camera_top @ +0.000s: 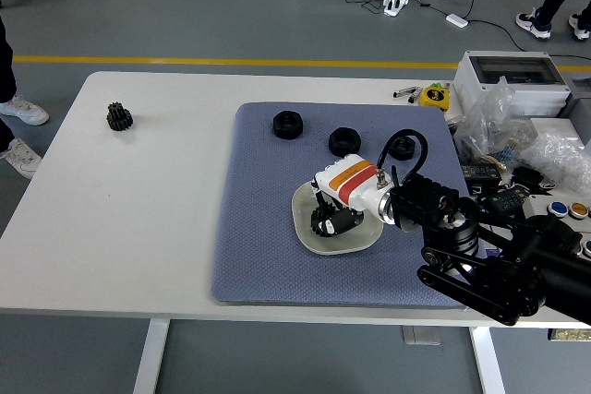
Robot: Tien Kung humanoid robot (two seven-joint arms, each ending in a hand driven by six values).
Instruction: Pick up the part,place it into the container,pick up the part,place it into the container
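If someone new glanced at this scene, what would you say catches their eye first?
Probably the right hand, white with an orange band, its fingers down in the white container on the blue mat. Next, three black ring parts along the mat's far side, and a lone black gear far left.

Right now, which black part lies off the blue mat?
The gear at the table's far left, alone on the bare white table; the three ring-shaped parts lie on the mat.

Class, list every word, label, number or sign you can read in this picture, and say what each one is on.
None can be read.
Yellow tape measure: a dark mark on it, too small to read.
Right hand: orange and red bands, no lettering.
Grey box: no readable print.
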